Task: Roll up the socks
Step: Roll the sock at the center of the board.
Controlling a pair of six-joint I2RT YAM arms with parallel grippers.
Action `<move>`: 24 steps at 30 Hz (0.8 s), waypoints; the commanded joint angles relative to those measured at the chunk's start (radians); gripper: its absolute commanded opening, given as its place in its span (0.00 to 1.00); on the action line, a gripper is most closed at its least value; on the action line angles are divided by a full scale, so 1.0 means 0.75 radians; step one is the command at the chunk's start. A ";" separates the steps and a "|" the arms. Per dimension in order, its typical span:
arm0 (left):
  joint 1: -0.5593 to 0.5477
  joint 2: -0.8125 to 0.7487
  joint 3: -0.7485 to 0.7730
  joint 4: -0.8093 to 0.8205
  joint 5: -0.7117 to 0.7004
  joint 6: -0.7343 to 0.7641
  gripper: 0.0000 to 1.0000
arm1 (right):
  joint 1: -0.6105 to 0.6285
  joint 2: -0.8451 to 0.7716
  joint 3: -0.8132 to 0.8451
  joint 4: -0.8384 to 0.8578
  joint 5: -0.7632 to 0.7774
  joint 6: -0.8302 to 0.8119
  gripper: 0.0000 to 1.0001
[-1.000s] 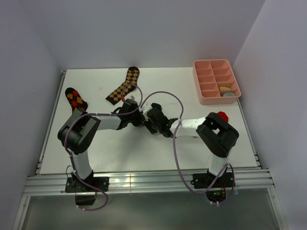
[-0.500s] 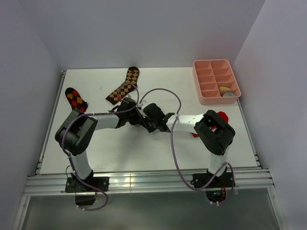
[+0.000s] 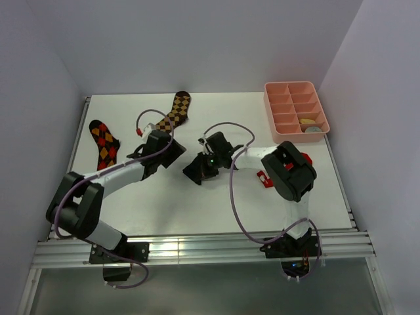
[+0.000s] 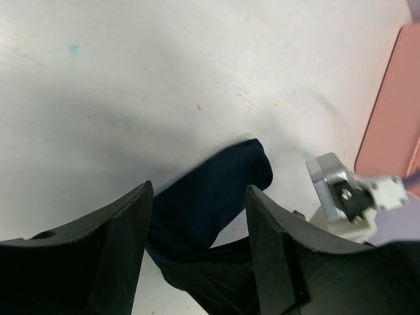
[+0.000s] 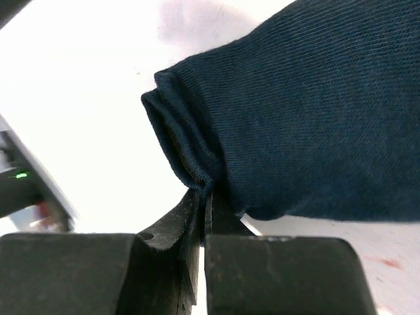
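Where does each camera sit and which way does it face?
Top external: high behind the robot, looking down on the table; left arm and right arm show.
Left wrist: looks past the open left gripper at the navy sock.
Right wrist: along the right gripper, pinching that sock's edge.
Shared: both wrist views show the sock.
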 commanded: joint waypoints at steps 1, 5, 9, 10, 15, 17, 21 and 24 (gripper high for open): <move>0.012 -0.121 -0.070 -0.020 -0.083 -0.069 0.63 | -0.004 0.081 0.026 -0.055 -0.156 0.134 0.00; 0.014 -0.187 -0.170 -0.053 -0.044 -0.120 0.62 | -0.038 0.128 -0.015 0.114 -0.297 0.295 0.00; 0.005 -0.177 -0.236 -0.034 0.021 -0.143 0.60 | -0.073 0.154 -0.107 0.292 -0.385 0.508 0.00; -0.001 -0.172 -0.244 -0.034 0.029 -0.147 0.60 | -0.077 0.161 -0.119 0.323 -0.391 0.539 0.00; -0.040 -0.144 -0.295 -0.034 0.036 -0.177 0.58 | -0.094 0.177 -0.140 0.382 -0.387 0.631 0.00; -0.044 -0.130 -0.298 0.006 0.036 -0.173 0.57 | -0.094 0.179 -0.134 0.376 -0.379 0.639 0.00; -0.052 -0.089 -0.289 0.027 0.044 -0.169 0.55 | -0.094 0.185 -0.119 0.366 -0.375 0.651 0.00; -0.062 -0.078 -0.308 0.049 0.056 -0.171 0.54 | -0.096 0.189 -0.117 0.376 -0.375 0.664 0.00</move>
